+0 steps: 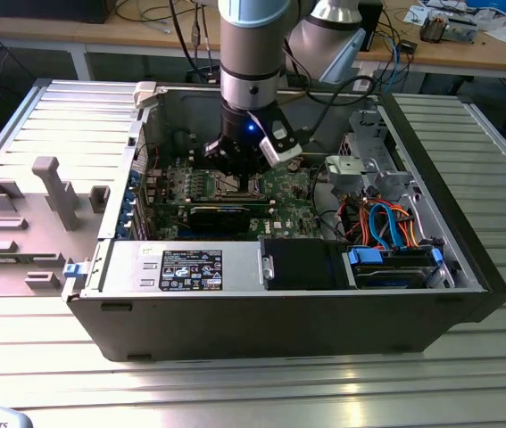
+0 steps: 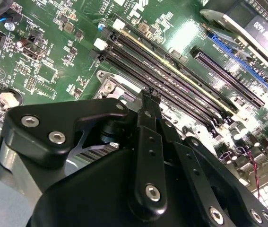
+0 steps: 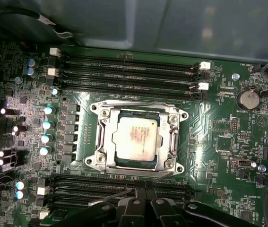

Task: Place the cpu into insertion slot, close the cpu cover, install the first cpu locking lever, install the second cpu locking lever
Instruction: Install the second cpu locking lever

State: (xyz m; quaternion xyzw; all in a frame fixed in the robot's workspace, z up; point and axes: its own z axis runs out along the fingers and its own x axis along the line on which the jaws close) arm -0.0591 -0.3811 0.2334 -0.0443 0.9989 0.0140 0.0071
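Sitting flat in the silver-rimmed square insertion slot (image 3: 137,142) near the green circuit board's (image 3: 219,137) middle, the silvery-tan square cpu (image 3: 134,138) is looking light, stiff and fragile, best taken by its edges; the black gripper (image 3: 141,208) is hovering beside it, jaws shut on nothing.
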